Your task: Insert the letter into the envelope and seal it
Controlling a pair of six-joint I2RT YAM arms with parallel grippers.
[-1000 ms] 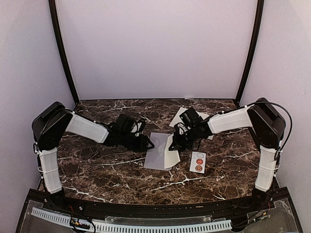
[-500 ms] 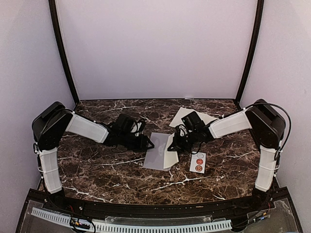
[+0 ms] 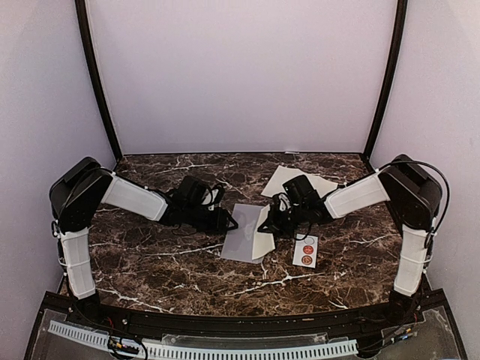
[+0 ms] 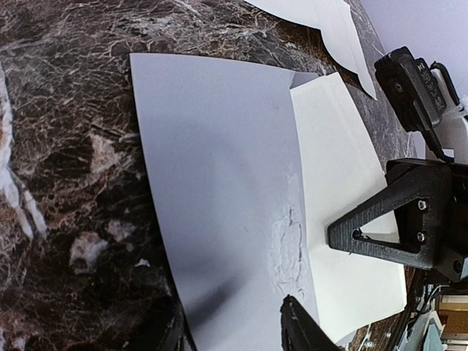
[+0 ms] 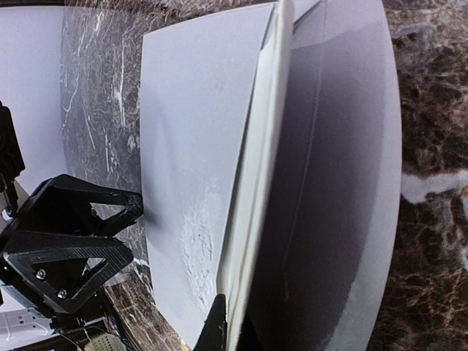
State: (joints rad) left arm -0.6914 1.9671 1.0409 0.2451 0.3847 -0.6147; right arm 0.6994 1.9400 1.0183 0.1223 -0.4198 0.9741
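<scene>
At the centre of the top view, the envelope (image 3: 241, 234) lies flat, the letter (image 3: 263, 238) tucked partly under its right edge. A push could buckle the letter or drag the envelope sideways, since the left gripper (image 4: 234, 320), half-spread, merely presses its edge. The right gripper (image 5: 228, 327) pinches the letter's edge tight.

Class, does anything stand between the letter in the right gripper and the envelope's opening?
Nothing visible does. The letter pinched in the right gripper meets the envelope directly; the sticker strip lies off to the side.
</scene>
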